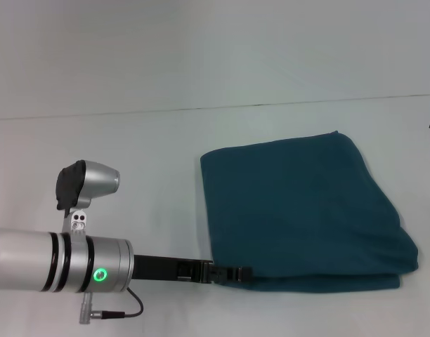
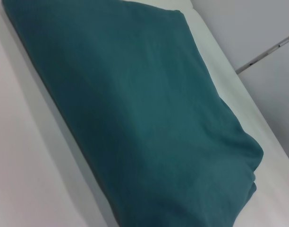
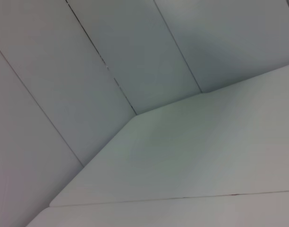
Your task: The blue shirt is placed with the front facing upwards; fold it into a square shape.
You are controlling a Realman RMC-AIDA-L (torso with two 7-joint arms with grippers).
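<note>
Nearest the head camera, the silver forearm of the left arm (image 1: 60, 261) is seen lying across the lower left of the view, a green light ring lit on its housing and a thin black cable (image 1: 120, 309) hanging beneath it. From that arm a flat black link reaches toward the right, and the left gripper (image 1: 232, 274) is found at the near left corner of the blue shirt (image 1: 299, 210), its dark tips touching or just overlapping the cloth's near edge. Whether the pincer is spread or closed, and whether any cloth is pinched in it, cannot be told: the tips are seen only as one dark shape, and no fingers are shown in the left wrist view. The shirt is laid on the pale table (image 1: 131, 140), right of centre, folded into a roughly square, slightly skewed packet. Its upper face is plain and smooth, with no lettering or collar exposed. Stacked layers are visible along the near edge and at the rounded near right corner, where the folds bulge a little. In the left wrist view the same teal cloth (image 2: 135, 118) fills most of the picture, with layered folds at one corner. The right gripper is not seen in any view; only table and wall panels are shown by the right wrist camera.
</note>
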